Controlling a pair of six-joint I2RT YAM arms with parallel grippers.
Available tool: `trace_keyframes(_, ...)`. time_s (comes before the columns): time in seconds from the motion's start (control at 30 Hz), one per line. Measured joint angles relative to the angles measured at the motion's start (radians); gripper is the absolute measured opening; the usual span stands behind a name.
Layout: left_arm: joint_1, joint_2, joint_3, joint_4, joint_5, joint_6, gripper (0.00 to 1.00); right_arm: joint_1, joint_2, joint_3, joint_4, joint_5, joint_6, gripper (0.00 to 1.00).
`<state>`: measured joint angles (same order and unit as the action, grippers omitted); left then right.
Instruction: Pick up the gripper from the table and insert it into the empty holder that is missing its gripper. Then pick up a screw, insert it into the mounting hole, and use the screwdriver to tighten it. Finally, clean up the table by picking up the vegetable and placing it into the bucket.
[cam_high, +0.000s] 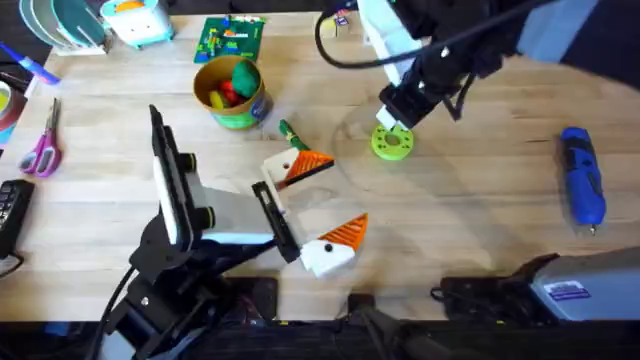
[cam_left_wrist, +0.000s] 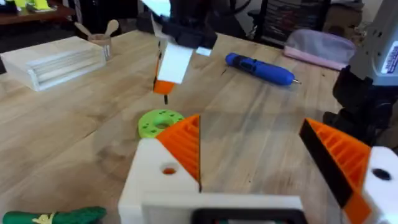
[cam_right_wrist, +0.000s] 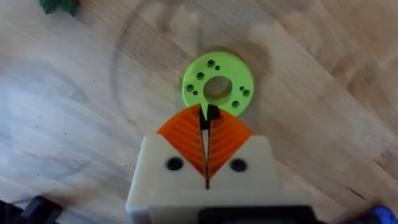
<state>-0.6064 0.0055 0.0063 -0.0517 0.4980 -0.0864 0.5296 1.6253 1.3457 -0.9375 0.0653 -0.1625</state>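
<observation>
The screw (cam_right_wrist: 211, 113), small and black, is held upright between the orange tips of the right gripper (cam_right_wrist: 205, 118), which is closed on its upper part, so that the lower end hangs free. It is found just over the green disc (cam_high: 391, 143), near the disc's central opening; in the left wrist view a small gap seems to be left between them, but contact cannot be fully excluded.

The move to come is judged to turn on the mounting hole (cam_left_wrist: 168, 169). This hole is seen in the white holder (cam_left_wrist: 146, 186) of the left gripper (cam_high: 335, 195), and the orange gripper (cam_left_wrist: 183, 146) is already seated in that holder. Orange shows through the hole, so it is taken to be empty, while the other finger carries a dark screw head. In the overhead view the hole lies to the left of the right gripper and closer to the arm bases, with bare table (cam_high: 470, 215) between. The left gripper is opened wide and nothing is held in it.

The right arm is therefore the one that carries the part, and the left arm only presents the holder. The screwdriver (cam_high: 582, 175) lies well apart on the right side. The vegetable (cam_high: 290, 132) lies beside the bucket (cam_high: 232, 95).
</observation>
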Motion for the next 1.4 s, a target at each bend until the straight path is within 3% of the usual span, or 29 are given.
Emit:
trace_keyframes(0.23,0.0,0.0,0.0,0.0,0.0,0.0,0.993,0.049,0.0,0.24,-0.142,-0.035,-0.019,0.007)
trace_keyframes(0.53,0.0,0.0,0.0,0.0,0.0,0.0,0.993,0.25,0.0,0.451,-0.214,-0.12,0.018,0.007)
trace_keyframes(1.0,0.0,0.0,0.0,0.0,0.0,0.0,0.993,0.452,0.017,0.48,-0.232,-0.137,0.17,0.007)
trace_keyframes(1.4,0.0,0.002,0.0,-0.001,0.003,-0.005,0.993,0.491,0.114,0.488,-0.236,-0.137,0.193,0.007)
